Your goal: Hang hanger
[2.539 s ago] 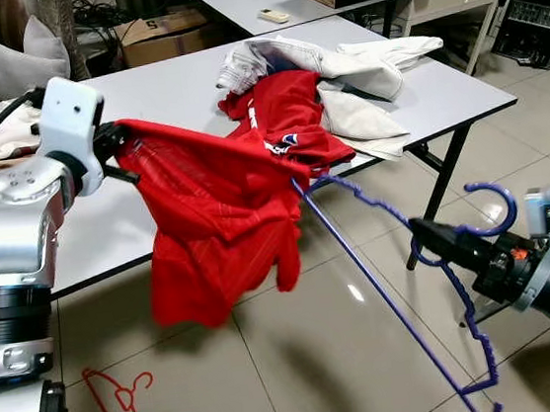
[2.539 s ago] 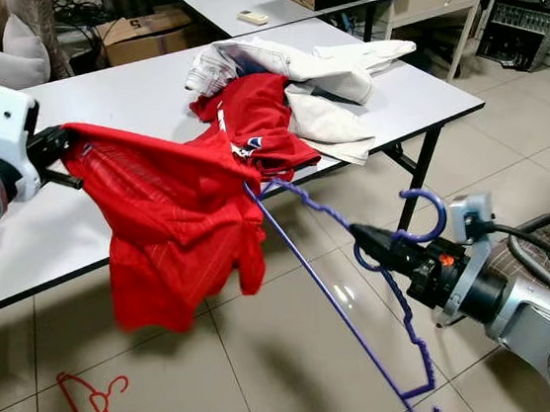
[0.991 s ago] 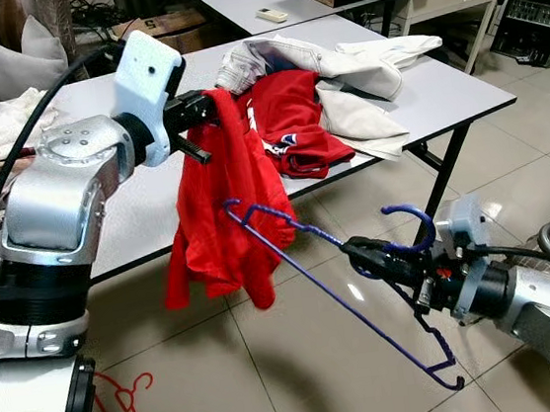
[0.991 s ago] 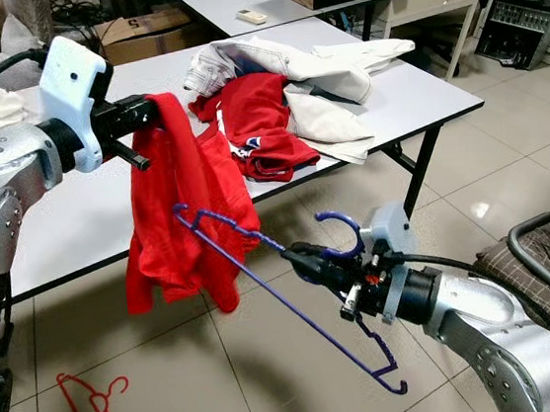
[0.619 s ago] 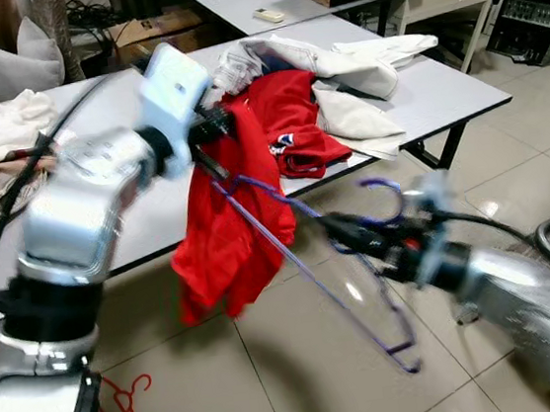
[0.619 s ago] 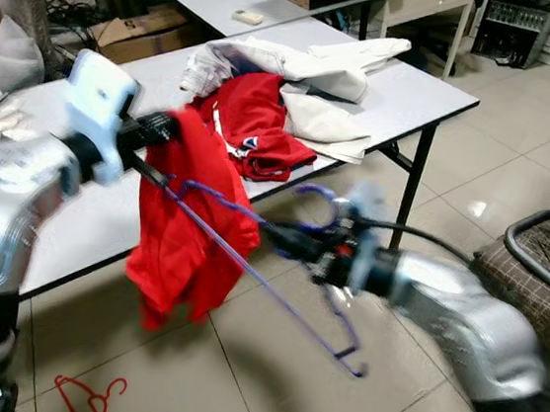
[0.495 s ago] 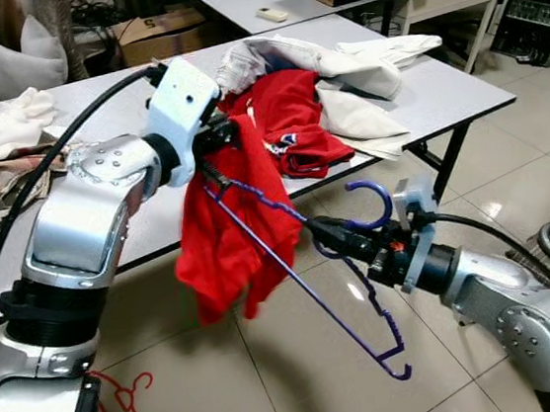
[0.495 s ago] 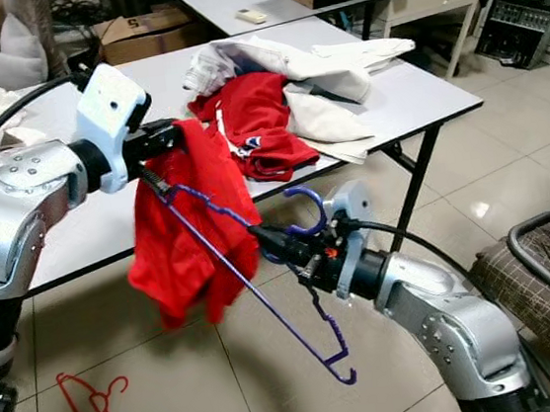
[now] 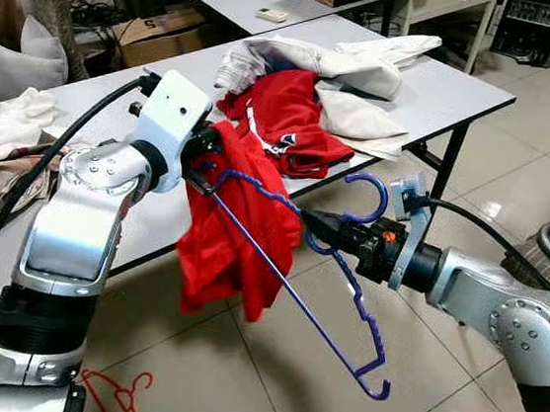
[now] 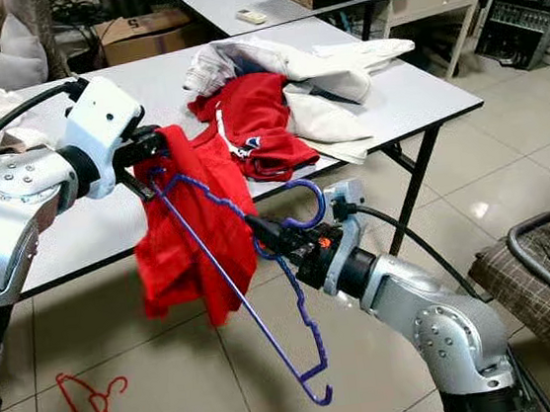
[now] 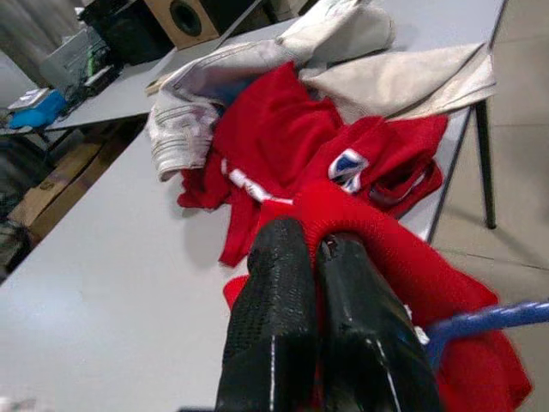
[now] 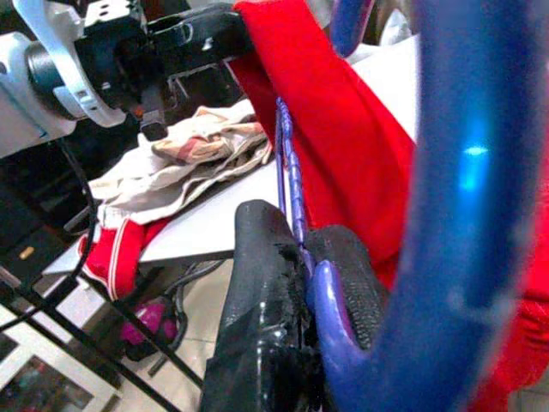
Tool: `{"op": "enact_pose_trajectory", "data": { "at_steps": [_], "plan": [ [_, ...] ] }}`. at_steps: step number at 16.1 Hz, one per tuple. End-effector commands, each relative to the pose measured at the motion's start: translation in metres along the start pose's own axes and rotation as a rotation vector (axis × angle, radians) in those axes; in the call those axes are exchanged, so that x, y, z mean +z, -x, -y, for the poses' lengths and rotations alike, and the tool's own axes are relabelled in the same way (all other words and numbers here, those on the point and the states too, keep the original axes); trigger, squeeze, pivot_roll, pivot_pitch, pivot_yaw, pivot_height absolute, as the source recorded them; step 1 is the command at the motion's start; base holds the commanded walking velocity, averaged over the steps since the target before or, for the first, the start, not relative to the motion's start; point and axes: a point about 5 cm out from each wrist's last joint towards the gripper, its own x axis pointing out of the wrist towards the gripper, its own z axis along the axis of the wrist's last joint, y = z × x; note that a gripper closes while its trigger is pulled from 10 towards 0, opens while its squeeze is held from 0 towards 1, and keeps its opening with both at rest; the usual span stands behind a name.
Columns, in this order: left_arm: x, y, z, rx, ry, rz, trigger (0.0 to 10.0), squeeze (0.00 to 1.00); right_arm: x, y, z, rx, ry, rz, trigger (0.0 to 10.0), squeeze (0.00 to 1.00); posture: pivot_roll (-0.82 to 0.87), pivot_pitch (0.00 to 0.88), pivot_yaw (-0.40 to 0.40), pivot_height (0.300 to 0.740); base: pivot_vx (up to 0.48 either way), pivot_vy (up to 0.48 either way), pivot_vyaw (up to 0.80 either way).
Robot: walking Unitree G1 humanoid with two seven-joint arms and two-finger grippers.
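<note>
Hanger [image 9: 292,264] now nearer red shirt [image 9: 242,220]

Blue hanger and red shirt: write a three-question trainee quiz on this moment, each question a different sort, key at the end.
1. True or false: the left end effector is shut on the red shirt, holding it up off the table.
2. Multiple choice: where does the right end effector grip the blue hanger? A) at its lowest end B) near the neck, just below the hook C) at the far shoulder tip
3. Short answer: what lies on the floor near the robot's left side?

Key:
1. True.
2. B.
3. A red hanger.
</note>
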Motion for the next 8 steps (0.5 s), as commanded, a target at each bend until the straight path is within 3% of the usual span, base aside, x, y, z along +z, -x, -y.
{"op": "enact_pose_trajectory", "data": {
  "at_steps": [1, 5, 8],
  "plan": [
    [0.000, 0.003, -0.003, 0.023, -0.028, -0.005, 0.0, 0.00, 0.005, 0.001, 0.000, -0.017, -0.008, 0.006, 10.0, 0.00, -0.05, 0.000, 0.020, 0.740, 0.000, 0.000, 0.00],
    [-0.007, 0.008, -0.021, 0.091, -0.062, -0.043, 0.0, 0.00, 0.007, 0.013, -0.007, -0.003, -0.003, -0.029, 10.0, 0.00, -0.05, 0.000, 0.020, 0.740, 0.000, 0.000, 0.00],
    [-0.003, 0.006, -0.013, 0.034, -0.043, -0.019, 0.0, 0.00, 0.011, 0.015, -0.002, -0.039, -0.004, -0.012, 10.0, 0.00, -0.05, 0.000, 0.022, 0.740, 0.000, 0.000, 0.00]
  ]
}}
